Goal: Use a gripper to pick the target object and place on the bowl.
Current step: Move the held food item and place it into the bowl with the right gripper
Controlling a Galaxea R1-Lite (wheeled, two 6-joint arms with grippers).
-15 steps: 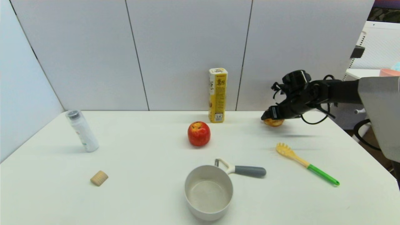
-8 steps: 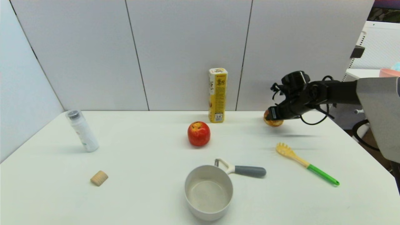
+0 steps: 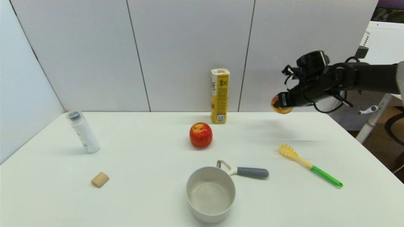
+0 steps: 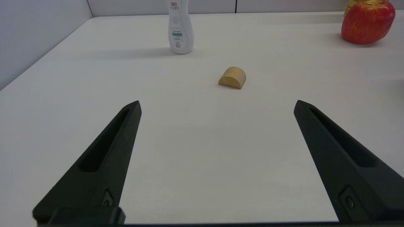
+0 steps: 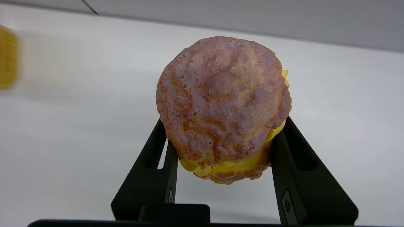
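Observation:
My right gripper (image 3: 282, 104) is shut on the bun (image 3: 281, 107) and holds it in the air above the table's far right part. In the right wrist view the bun (image 5: 222, 104), crackled pinkish-brown on top with yellow filling, sits clamped between the two black fingers (image 5: 157, 157) of the right gripper (image 5: 221, 138). The grey-white bowl (image 3: 210, 193) stands empty near the table's front middle, well left of and nearer than the bun. My left gripper (image 4: 217, 107) is open and empty low over the table's front left, out of the head view.
A red apple (image 3: 200, 134) sits mid-table, a yellow carton (image 3: 220, 96) behind it. A grey-handled peeler (image 3: 244, 171) lies against the bowl. A yellow-green pasta spoon (image 3: 309, 165) lies at right. A white bottle (image 3: 82, 131) and a wooden block (image 3: 100, 179) are at left.
My right gripper has lifted the bun off the table and risen with it, moving slightly right. Nothing else has moved.

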